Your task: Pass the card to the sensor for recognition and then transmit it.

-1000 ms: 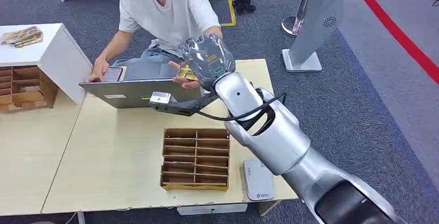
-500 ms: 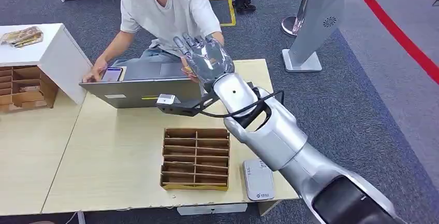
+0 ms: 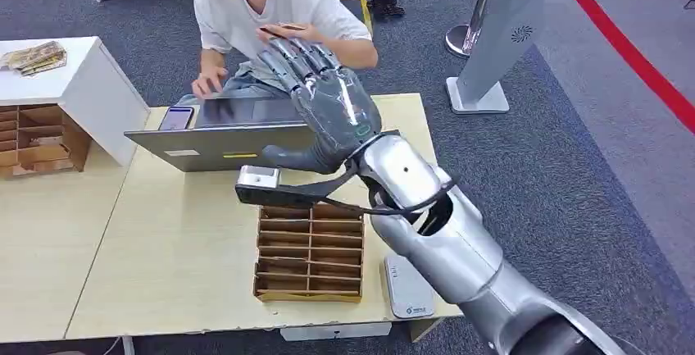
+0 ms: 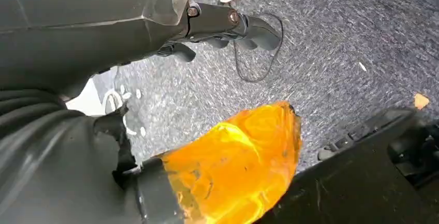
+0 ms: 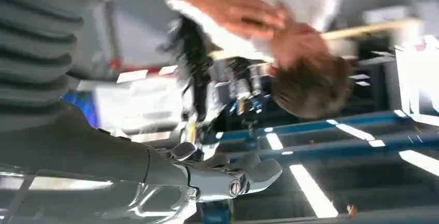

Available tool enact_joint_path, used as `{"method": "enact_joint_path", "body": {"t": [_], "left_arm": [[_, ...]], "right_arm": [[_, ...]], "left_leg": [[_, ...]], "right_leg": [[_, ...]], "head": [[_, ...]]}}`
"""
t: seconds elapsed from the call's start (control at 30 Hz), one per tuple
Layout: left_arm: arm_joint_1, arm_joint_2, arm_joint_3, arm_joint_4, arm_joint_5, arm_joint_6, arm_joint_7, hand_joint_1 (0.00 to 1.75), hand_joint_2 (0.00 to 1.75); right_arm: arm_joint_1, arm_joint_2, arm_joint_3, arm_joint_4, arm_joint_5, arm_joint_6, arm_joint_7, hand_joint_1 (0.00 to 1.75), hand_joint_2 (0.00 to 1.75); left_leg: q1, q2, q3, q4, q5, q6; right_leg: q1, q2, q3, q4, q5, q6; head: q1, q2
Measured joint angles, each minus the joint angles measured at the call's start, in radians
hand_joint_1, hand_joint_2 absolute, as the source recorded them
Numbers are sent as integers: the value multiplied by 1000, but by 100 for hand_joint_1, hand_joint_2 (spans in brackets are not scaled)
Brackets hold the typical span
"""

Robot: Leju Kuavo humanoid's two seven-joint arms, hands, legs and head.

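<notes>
My right hand [image 3: 328, 105] is raised over the open laptop [image 3: 217, 142] with its fingers spread and nothing in it. The right wrist view shows the same hand [image 5: 217, 175] bare. A person in a white shirt [image 3: 279, 2] sits behind the table and holds the small brownish card [image 3: 283, 27] in a hand in front of their chest, apart from my fingers. The white card sensor [image 3: 408, 285] lies flat at the table's front right corner, beside my forearm. My left hand [image 4: 222, 25] hangs over grey carpet and holds nothing.
A wooden slotted organizer [image 3: 310, 251] lies on the light table [image 3: 172, 248] just left of the sensor. A phone [image 3: 176, 117] sits by the laptop. A white cabinet [image 3: 74, 84] with card packets stands far left. A grey kiosk stand [image 3: 492, 35] rises at the back right.
My right hand held the card out over the laptop; the person took it and pulled it to their chest. My fingers have spread open and the hand has come back toward me.
</notes>
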Motion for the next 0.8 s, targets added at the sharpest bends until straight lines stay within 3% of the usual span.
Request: {"method": "enact_joint_path", "body": {"t": [0.13,0.27,0.37,0.5,0.63,0.8], "left_arm": [[8,0,26,0,27,22,-18,0,0],[10,0,52,0,40,35,-29,0,0],[11,0,63,0,41,40,-39,0,0],[9,0,65,0,29,38,-41,0,0],[2,1,66,0,21,31,-32,0,0],[1,2,66,0,3,20,-3,0,0]], "right_arm": [[132,-25,-57,-182,-216,-20,-85,0,0],[252,-45,-106,-291,-445,4,-192,0,0],[312,-67,-141,-334,-621,66,-278,0,0],[425,-113,-216,-340,-872,199,-420,0,0],[519,-125,-305,-308,-980,276,-488,0,0],[583,-125,-357,-245,-984,301,-484,0,0]], "left_leg": [[0,0,0,0,-1,0],[0,0,0,0,-1,0],[0,0,0,0,-1,0],[0,-1,0,0,-1,1],[0,-1,0,0,-1,1],[0,-1,0,0,-1,0]], "right_leg": [[0,-1,0,0,0,0],[0,0,0,0,0,0],[0,0,0,0,0,0],[0,-2,1,0,0,0],[0,-2,1,0,0,0],[0,-1,1,0,0,0]], "head": [[0,0],[0,0],[0,0],[0,0],[0,0],[0,0]]}}
